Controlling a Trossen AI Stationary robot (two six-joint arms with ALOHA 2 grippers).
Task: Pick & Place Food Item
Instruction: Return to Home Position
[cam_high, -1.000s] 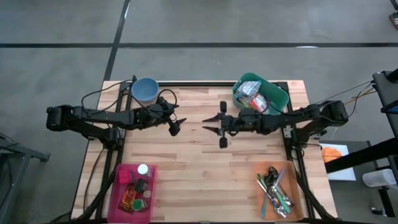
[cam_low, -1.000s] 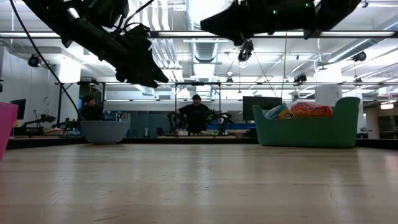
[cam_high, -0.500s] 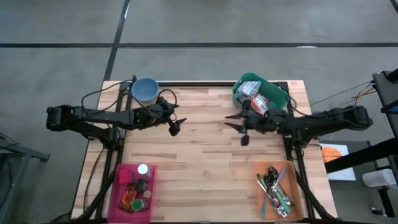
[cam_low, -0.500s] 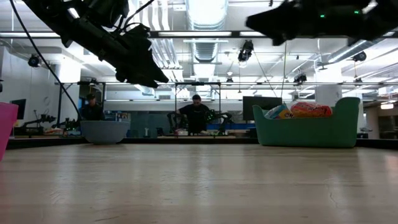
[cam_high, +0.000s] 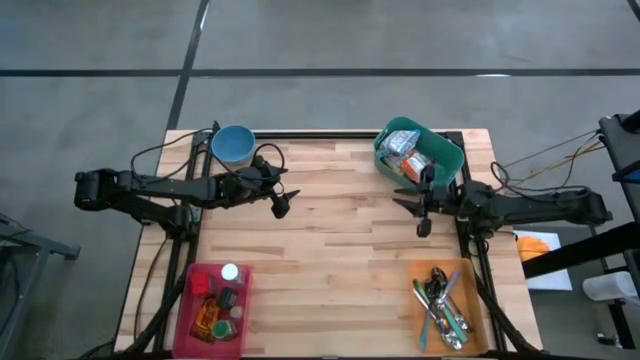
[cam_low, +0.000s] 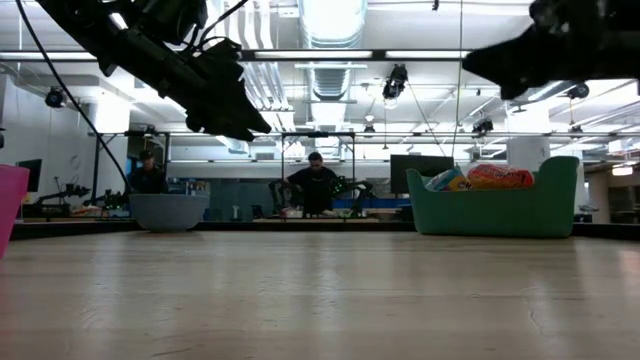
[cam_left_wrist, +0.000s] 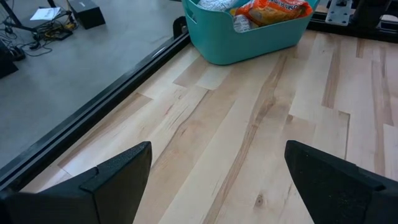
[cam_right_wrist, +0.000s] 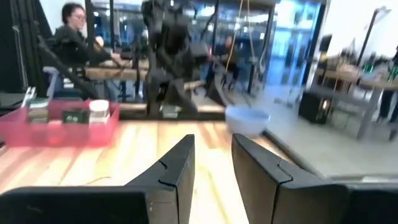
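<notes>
At the counter's (cam_high: 330, 260) near corner on the right arm's side, the orange bin (cam_high: 476, 290) holds the spoons (cam_high: 440, 310). Farther in, the left pincer (cam_high: 283, 203) hovers wide and empty. The right pincer (cam_high: 402, 204), narrowly parted and empty, hangs beside the teal bin (cam_high: 452, 155) at the far edge.

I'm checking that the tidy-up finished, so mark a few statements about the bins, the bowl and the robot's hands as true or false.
1. The orange bin holds cutlery. True.
2. The left hand is clamped shut. False: it is open and empty above the table.
3. The teal bin holds food packets. True.
4. The blue bowl sits inside the pink bin. False: it stands on the table, well apart from the pink bin.
5. The right hand hangs over the orange bin. False: it is open, beside the teal bin.
</notes>
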